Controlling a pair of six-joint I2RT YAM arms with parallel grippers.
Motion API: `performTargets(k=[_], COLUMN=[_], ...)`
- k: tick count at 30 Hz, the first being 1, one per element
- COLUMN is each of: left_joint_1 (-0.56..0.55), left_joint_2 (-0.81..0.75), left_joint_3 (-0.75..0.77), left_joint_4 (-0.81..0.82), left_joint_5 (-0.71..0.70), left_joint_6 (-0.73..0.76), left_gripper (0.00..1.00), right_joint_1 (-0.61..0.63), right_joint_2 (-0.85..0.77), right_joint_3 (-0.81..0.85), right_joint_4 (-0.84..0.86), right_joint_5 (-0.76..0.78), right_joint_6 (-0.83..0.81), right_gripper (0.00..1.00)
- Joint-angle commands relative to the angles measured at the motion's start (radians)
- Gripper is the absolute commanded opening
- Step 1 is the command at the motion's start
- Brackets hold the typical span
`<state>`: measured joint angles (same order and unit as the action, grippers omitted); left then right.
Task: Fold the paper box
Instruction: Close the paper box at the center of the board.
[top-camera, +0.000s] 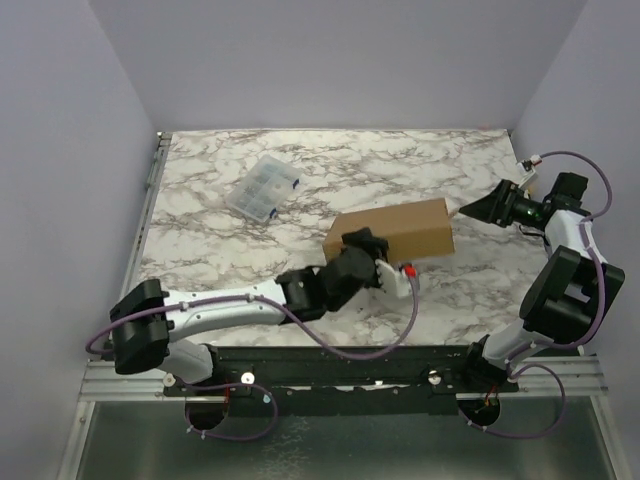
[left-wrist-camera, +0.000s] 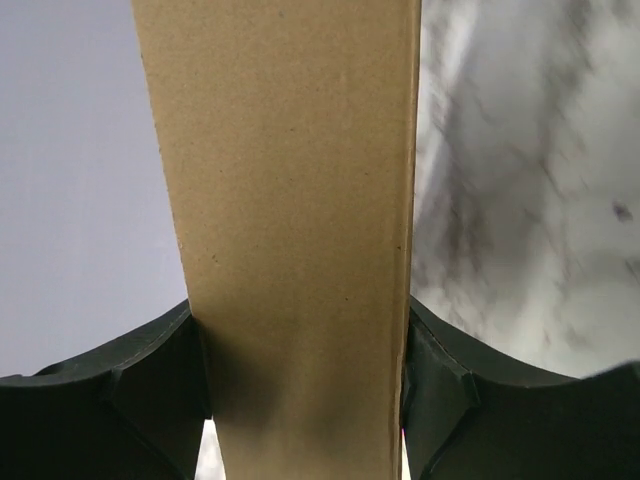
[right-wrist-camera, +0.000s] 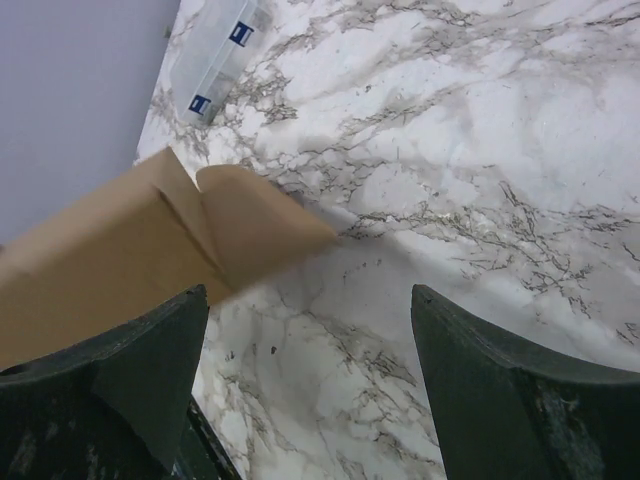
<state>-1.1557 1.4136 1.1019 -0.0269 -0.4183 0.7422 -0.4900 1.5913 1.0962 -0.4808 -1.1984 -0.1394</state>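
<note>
The paper box (top-camera: 405, 222) is a closed-looking brown cardboard block held up above mid-table. My left gripper (top-camera: 362, 246) reaches in from the near left and is shut on the box's near long side, left of its middle. In the left wrist view the brown box (left-wrist-camera: 290, 180) fills the gap of the left gripper (left-wrist-camera: 300, 305), and both dark fingers (left-wrist-camera: 160, 380) press against its sides. My right gripper (top-camera: 478, 208) hovers just right of the box, open and holding nothing. In the right wrist view the right gripper (right-wrist-camera: 308, 295) is over bare marble, with the box (right-wrist-camera: 100, 260) and a loose end flap (right-wrist-camera: 262, 222) at its left.
A small clear plastic compartment case (top-camera: 262, 187) lies at the back left of the marble table (top-camera: 330, 160); it also shows in the right wrist view as the case (right-wrist-camera: 215, 55). Grey walls close the left, back and right sides.
</note>
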Motion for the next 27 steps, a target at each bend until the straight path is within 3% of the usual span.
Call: performTargets(k=[1,7,11,14,19,21,23,25,27], left_joint_1=[-0.151,-0.214,-0.226,-0.231,-0.254,-0.267,-0.283,-0.307,-0.313], left_joint_2=[0.090,0.194,0.209,0.243,0.282,0.284,0.272,0.237,0.181], left_joint_3=[-0.255,-0.368,-0.427,-0.465,-0.508,-0.522,-0.526,-0.487,-0.380], left_joint_4=[0.277,0.604,0.670,0.676,0.673,0.659,0.634,0.492,0.173], left_joint_5=[-0.418,-0.527,-0.463,-0.432,-0.420,-0.423,-0.458,-0.486,-0.387], left_joint_6=[0.395,0.552,0.547,0.489,0.414,0.358,0.256,0.102,-0.155], left_gripper=[0.00,0.00,0.00,0.09,0.36,0.54,0.78,0.92,0.99], right_joint_1=[-0.017,-0.037,-0.052,-0.055,-0.056,-0.055,-0.055,-0.052,-0.041], right_joint_2=[0.000,-0.004,-0.005,-0.001,-0.004,-0.005,-0.005,-0.005,-0.005], right_joint_3=[-0.009,-0.007,-0.016,-0.020,-0.018,-0.020,-0.019,-0.014,-0.005], right_joint_4=[-0.012,-0.010,-0.015,-0.017,-0.032,-0.036,-0.052,-0.077,-0.106], right_joint_5=[-0.024,-0.035,-0.041,-0.046,-0.045,-0.042,-0.034,-0.024,-0.008], right_joint_6=[-0.002,0.000,-0.010,-0.013,-0.034,-0.047,-0.074,-0.115,-0.162], right_gripper=[0.86,0.86,0.86,0.86,0.86,0.87,0.86,0.86,0.87])
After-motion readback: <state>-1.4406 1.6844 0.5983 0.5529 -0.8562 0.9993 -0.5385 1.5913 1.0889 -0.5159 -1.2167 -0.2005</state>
